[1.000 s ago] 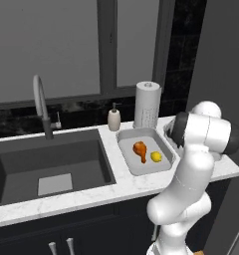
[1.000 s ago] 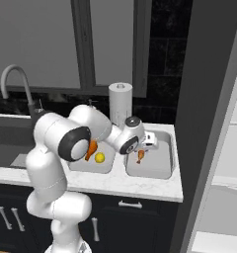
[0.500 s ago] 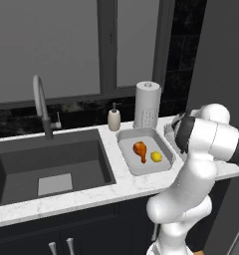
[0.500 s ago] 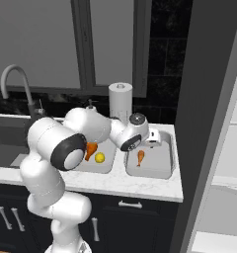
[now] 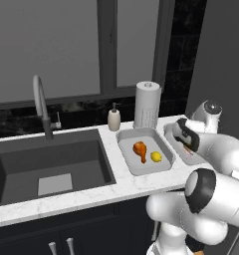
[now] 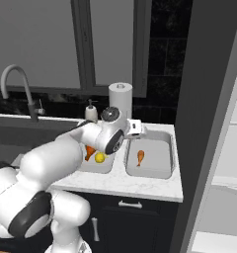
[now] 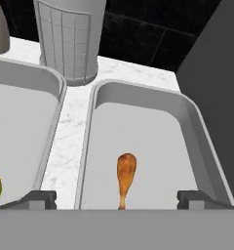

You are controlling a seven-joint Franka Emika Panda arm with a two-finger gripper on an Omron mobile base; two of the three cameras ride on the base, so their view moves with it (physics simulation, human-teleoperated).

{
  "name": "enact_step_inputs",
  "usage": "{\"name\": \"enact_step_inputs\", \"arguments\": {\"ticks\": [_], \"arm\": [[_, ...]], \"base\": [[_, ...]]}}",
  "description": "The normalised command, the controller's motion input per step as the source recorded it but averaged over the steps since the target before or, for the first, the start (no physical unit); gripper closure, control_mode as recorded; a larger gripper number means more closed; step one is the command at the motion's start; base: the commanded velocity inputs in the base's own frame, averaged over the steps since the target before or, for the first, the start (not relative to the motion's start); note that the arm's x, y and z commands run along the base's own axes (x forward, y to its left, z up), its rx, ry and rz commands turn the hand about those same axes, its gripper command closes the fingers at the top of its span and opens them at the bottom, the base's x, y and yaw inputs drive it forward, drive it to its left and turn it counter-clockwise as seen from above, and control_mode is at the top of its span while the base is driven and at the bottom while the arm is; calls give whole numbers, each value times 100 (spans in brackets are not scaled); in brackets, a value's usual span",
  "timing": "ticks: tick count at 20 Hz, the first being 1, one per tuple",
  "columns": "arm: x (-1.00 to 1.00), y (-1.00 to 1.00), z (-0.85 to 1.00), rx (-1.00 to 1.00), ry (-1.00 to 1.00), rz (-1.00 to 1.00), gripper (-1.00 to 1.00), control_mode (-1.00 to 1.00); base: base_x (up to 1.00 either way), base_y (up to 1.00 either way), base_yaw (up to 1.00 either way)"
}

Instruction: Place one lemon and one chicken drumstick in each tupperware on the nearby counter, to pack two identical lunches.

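My gripper (image 7: 116,199) hangs with fingers spread wide and empty, right above the right tupperware (image 7: 199,141), where a chicken drumstick (image 7: 125,177) lies flat on the floor, free of the tips: released, I judge. That box has no lemon yet. Beside it the left tupperware (image 6: 101,167) holds a second drumstick (image 6: 89,152) and a lemon (image 6: 99,157), close together. My arm folds low over the counter (image 6: 140,184), forearm level, hand tipped down. Behind stands the paper towel roll (image 6: 120,100).
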Motion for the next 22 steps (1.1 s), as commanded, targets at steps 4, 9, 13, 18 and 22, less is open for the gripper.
{"name": "enact_step_inputs", "arguments": {"ticks": [4, 9, 13, 18, 22], "arm": [[-90, 76, 48, -1, -8, 0, -100, -100], [-100, 43, 42, 27, -7, -1, -100, -100], [-100, 46, 59, 38, -1, -4, -100, -100], [-91, 60, 66, 25, 0, -7, -100, -100], [-74, 39, 31, 0, 2, -13, -100, -100]], "base": [[0, 0, 0], [0, 0, 0], [0, 0, 0], [0, 0, 0], [0, 0, 0]]}}
